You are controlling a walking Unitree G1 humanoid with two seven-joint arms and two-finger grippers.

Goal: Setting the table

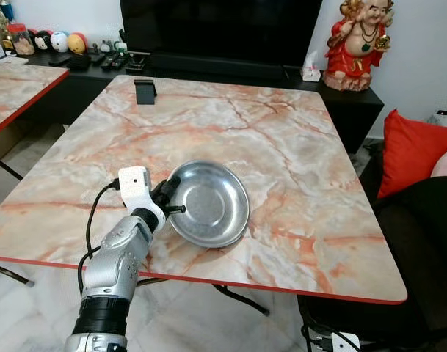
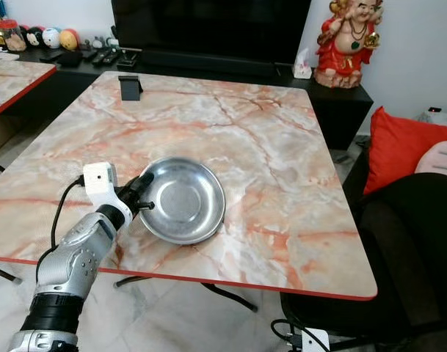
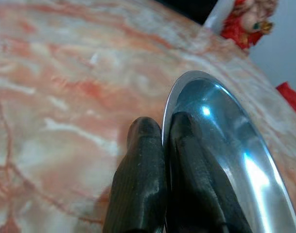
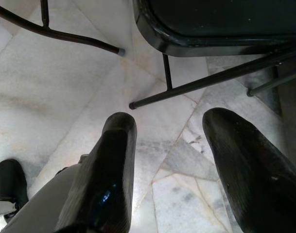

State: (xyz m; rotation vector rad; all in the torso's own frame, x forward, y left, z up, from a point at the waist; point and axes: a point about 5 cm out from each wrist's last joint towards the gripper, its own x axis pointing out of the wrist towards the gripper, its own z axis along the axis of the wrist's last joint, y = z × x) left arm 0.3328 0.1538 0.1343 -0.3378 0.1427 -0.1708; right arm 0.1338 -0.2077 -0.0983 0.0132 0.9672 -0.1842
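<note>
A round steel bowl (image 1: 208, 203) is held tilted above the front of the marble table (image 1: 230, 132), about midway between its left and right sides. My left gripper (image 1: 169, 196) reaches in from the near-left and is shut on the bowl's left rim (image 3: 168, 104). In the left wrist view one black finger (image 3: 140, 179) presses the rim from outside and the other lies inside the bowl. My right gripper (image 4: 168, 131) hangs low over the floor, open, with nothing between its fingers.
A small black stand (image 1: 144, 91) sits at the table's far left. Beyond the table, a dark TV console carries remotes and a red figurine (image 1: 357, 40). A red cushion (image 1: 418, 150) and a dark chair stand to the right. A second marble table (image 1: 10, 88) is at left.
</note>
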